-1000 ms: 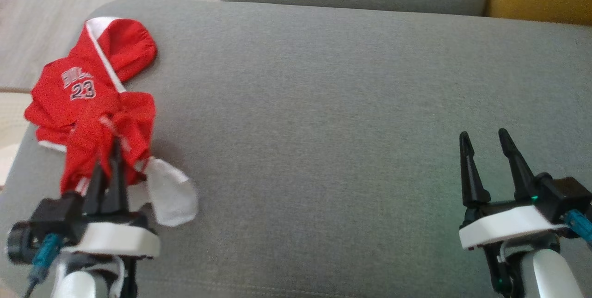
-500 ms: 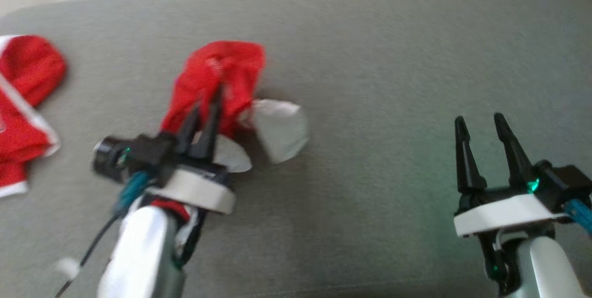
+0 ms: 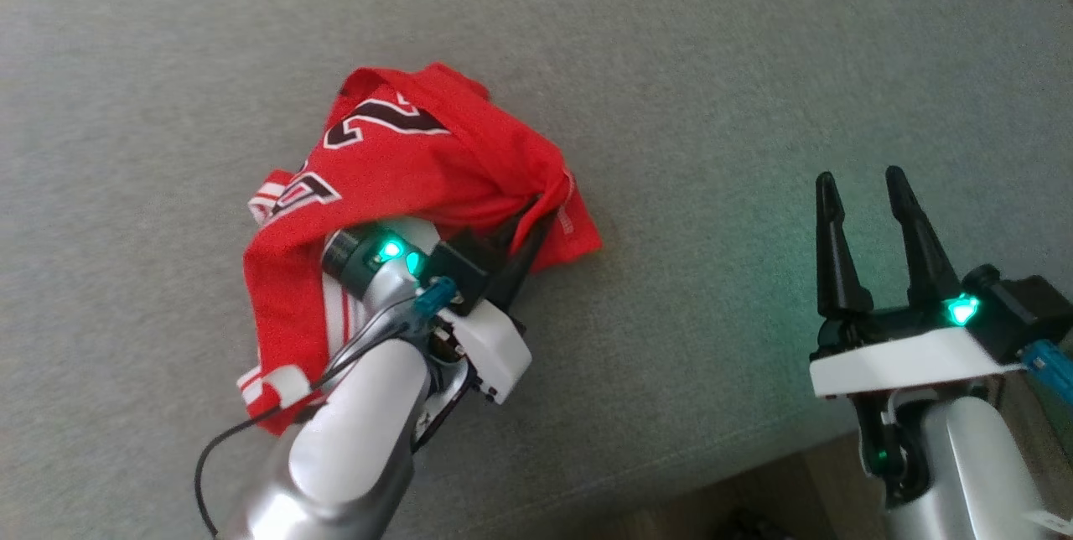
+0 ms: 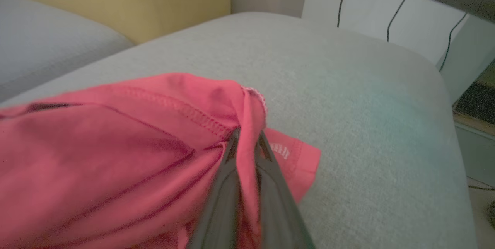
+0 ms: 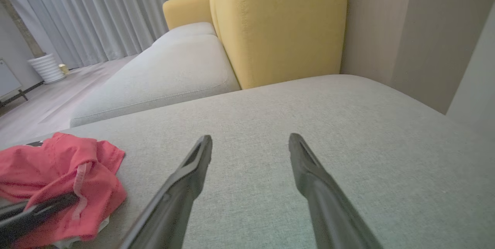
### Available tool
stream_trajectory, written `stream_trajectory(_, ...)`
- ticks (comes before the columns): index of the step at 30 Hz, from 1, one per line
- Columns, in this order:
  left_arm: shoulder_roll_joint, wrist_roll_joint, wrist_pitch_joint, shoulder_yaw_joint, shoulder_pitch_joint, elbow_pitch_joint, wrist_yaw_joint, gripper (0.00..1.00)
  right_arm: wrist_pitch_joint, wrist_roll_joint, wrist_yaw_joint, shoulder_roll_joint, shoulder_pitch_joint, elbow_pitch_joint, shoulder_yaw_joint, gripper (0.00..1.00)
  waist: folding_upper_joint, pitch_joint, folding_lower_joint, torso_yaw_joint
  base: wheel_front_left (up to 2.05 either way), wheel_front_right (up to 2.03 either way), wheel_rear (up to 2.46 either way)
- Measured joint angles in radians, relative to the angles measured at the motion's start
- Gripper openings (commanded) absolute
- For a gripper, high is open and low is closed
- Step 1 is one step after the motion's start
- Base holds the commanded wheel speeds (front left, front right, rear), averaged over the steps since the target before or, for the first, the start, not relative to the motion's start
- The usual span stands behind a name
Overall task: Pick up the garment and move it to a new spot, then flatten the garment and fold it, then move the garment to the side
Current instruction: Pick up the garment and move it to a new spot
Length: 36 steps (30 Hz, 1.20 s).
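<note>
On the grey fabric sofa cushion (image 3: 754, 62), the left end effector (image 3: 541, 220) is clenching a crumpled red jersey (image 3: 419, 175); the right end effector (image 3: 861, 178) is gaping near the front edge.

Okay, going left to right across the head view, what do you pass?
Red garment → left gripper, shut on the garment's right-hand edge → bare stretch of grey cushion → right gripper, open and holding nothing.
</note>
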Motion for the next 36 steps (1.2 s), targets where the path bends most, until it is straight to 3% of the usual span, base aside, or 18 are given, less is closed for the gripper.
stream_trajectory(1, 0.000, -0.001, 0.000, -0.013, -0.010, 0.020, 0.000, 0.00, -0.002, 0.002, 0.000, 0.000, -0.006, 0.004, 0.001, 1.00, 0.0000, 0.011, 0.0000, -0.009, 0.00, 0.00, 0.00)
stream_trajectory(2, 0.000, -0.003, 0.000, -0.026, -0.020, 0.039, 0.000, 0.23, -0.009, 0.005, 0.000, 0.000, -0.010, 0.009, 0.001, 1.00, 0.0000, 0.020, 0.0000, -0.018, 0.00, 0.00, 0.00)
stream_trajectory(3, 0.000, -0.007, -0.002, -0.033, -0.028, 0.056, 0.000, 0.98, -0.010, 0.007, 0.000, 0.000, -0.014, 0.013, 0.001, 1.00, 0.0000, 0.028, 0.0000, -0.025, 0.00, 0.00, 0.00)
stream_trajectory(11, -0.002, -0.049, -0.056, -0.085, -0.054, 0.076, -0.004, 1.00, -0.018, -0.003, 0.000, 0.000, -0.022, 0.037, -0.006, 1.00, 0.0000, 0.012, 0.0000, 0.007, 0.00, 0.00, 0.00)
stream_trajectory(16, -0.002, -0.070, -0.088, -0.073, -0.026, -0.007, 0.052, 1.00, -0.003, -0.024, 0.000, 0.000, -0.021, 0.036, -0.017, 1.00, 0.0000, -0.029, -0.0001, 0.058, 0.00, 0.00, 0.00)
stream_trajectory(22, 0.016, -0.103, -0.098, 0.014, 0.057, -0.095, 0.135, 1.00, 0.028, -0.046, 0.000, 0.000, -0.019, 0.023, -0.035, 1.00, 0.0000, -0.078, -0.0001, 0.127, 0.00, 0.00, 0.00)
stream_trajectory(28, 0.071, -0.140, -0.099, 0.147, 0.105, -0.154, 0.213, 1.00, 0.050, -0.065, 0.000, 0.000, 0.003, 0.004, -0.046, 1.00, 0.0000, -0.117, -0.0001, 0.199, 0.00, 0.00, 0.00)
stream_trajectory(32, 0.111, -0.155, -0.101, 0.234, 0.159, -0.200, 0.250, 1.00, 0.069, -0.075, 0.000, 0.000, 0.025, -0.005, -0.052, 1.00, 0.0000, -0.139, -0.0001, 0.240, 0.00, 0.00, 0.00)
stream_trajectory(36, 0.134, -0.173, -0.102, 0.281, 0.212, -0.219, 0.257, 1.00, 0.080, -0.082, 0.000, 0.000, 0.025, -0.008, -0.054, 1.00, 0.0000, -0.157, -0.0001, 0.264, 0.00, 0.00, 0.00)
